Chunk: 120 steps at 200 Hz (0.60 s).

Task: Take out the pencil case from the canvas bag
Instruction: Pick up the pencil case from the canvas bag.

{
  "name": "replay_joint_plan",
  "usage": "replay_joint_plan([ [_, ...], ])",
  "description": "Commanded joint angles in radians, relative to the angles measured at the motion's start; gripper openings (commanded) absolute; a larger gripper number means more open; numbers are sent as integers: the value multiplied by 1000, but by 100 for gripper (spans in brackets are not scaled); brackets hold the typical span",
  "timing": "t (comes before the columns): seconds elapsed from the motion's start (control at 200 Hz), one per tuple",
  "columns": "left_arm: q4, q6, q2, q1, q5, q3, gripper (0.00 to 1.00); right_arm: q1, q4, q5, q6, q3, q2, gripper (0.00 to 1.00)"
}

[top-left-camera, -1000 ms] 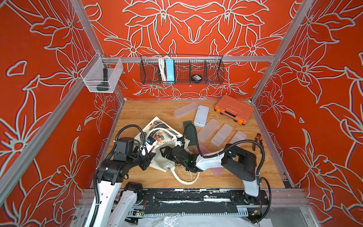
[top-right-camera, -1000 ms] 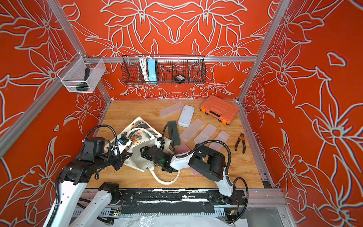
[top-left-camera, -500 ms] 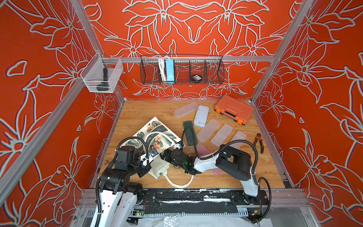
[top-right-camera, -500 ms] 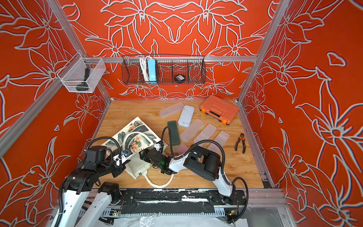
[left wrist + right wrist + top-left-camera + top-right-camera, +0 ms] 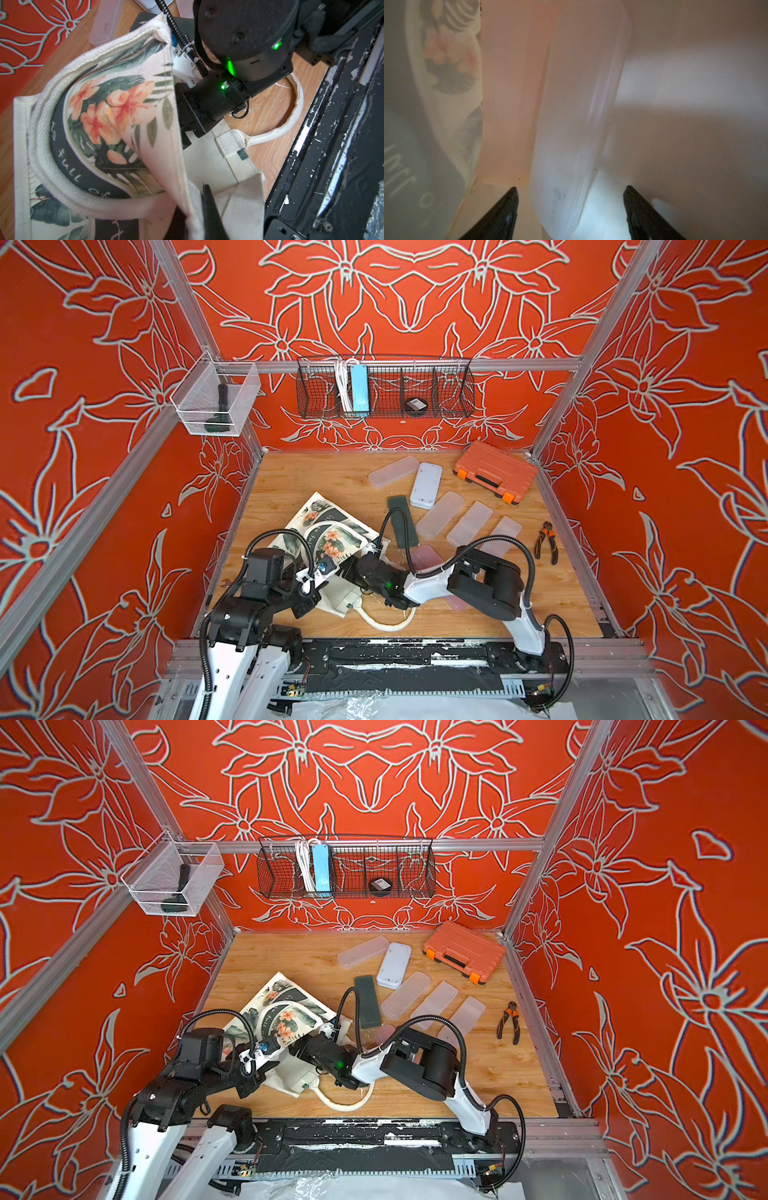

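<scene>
Only the right wrist view shows the pencil case (image 5: 579, 124) inside the canvas bag (image 5: 332, 539), between the right gripper's (image 5: 570, 189) parted jaws; the left gripper (image 5: 193, 218) clamps the bag's rim

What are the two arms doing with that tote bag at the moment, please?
The left gripper is shut on the rim of the canvas bag, holding its mouth lifted open. The right gripper is inside the bag, its jaws standing open on either side of a frosted pencil case and not yet closed on it. So the case is in the bag and the grasp has not been made.
</scene>
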Motion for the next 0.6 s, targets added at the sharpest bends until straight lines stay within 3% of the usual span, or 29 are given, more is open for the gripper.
replay_joint_plan([
  [0.0,-21,11,-15,0,109,27,0,7,31,-56,31,40,53,80],
  [0.175,0,-32,-13,-1,156,46,0,12,-16,-82,0,96,61,83],
  [0.325,23,-88,-7,-1,221,75,0,12,99,-143,31,129,127,83],
  [0.595,-14,-93,-4,-1,292,114,0,9,85,-261,29,251,203,82],
])
